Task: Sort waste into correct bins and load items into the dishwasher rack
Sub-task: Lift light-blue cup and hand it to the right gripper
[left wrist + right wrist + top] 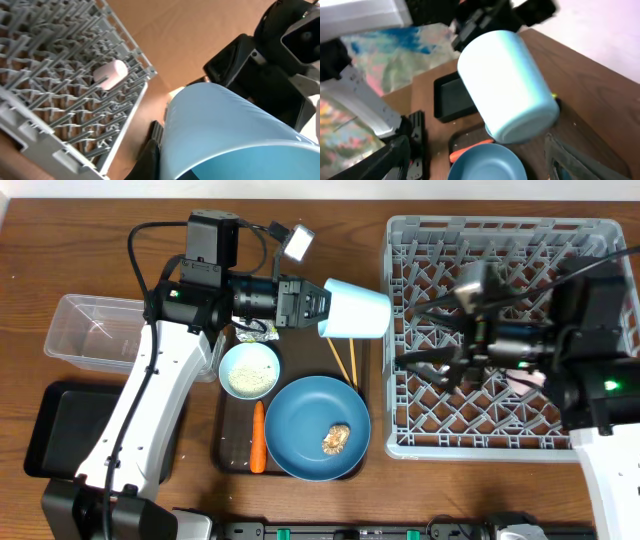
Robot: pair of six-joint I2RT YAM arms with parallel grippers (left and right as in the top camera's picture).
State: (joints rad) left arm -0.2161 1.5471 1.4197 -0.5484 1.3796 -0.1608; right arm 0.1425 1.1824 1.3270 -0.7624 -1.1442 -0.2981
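While the left gripper (322,305) is clamped on its open end, the light blue cup (356,311) hangs tipped on its side in the upper middle of the overhead view. Its closed base points right toward the dishwasher rack (500,228), which it does not touch. In the left wrist view, a pink cup (111,74) lies on its side on the lattice floor of the rack.

Below the blue cup is the brown serving tray (226,442). On it, the pale bowl (249,370) holds white rice. The round blue plate (300,420), lower centre, carries a brownish food scrap (335,438). The two chopsticks (346,362) lie just above the plate, partly under the cup. The orange carrot (258,437) lies on the tray just left of the plate, and the crumpled wrapper (256,330) sits above the bowl, half hidden by the arm.

At the left edge, the clear tub (80,330) and the black tray (55,430) below it hold nothing that can be seen.

The right gripper (430,367) hovers over the left half of the rack with its fingers apart and nothing between them.
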